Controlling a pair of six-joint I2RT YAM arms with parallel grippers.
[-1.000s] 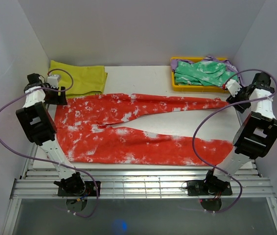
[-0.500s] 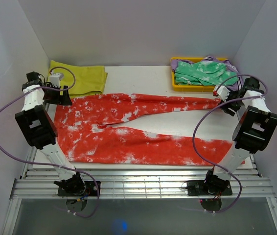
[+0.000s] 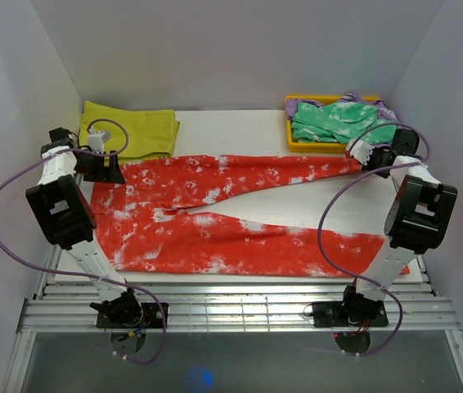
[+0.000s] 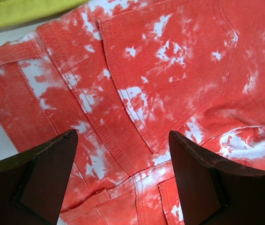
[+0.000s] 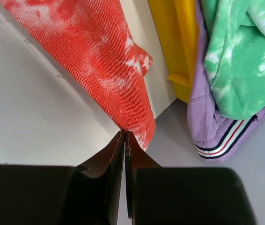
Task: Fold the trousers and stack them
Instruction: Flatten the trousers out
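Landmark: yellow tray (image 3: 330, 148), holding a green mottled garment (image 3: 338, 121) on top of a purple garment (image 5: 207, 122) with a striped band.
Counter (image 3: 240, 131): white, carrying the tray and the cloth things.
Trousers (image 3: 240, 221): red-orange with white blotches, spread flat on the counter, back pockets up. Legs stretched toward the tray's side, waist at the end farthest from the tray. Far leg's hem just beside the tray's near right corner. Near leg's hem well apart from the tray, toward the arm bases.
Left claw (image 4: 122, 136): spread wide, holding nothing. Poised over the waistband and a back pocket, at the end of the garment farthest from the tray.
Right claw (image 5: 124, 136): closed, fingertips pressed together right at the corner of the far leg's hem, just beside the tray. Cannot tell whether any cloth is caught between them.
Yellow cloth (image 3: 137, 131): folded flat, well apart from the tray and level with it across the counter, its near edge right beside the waist.
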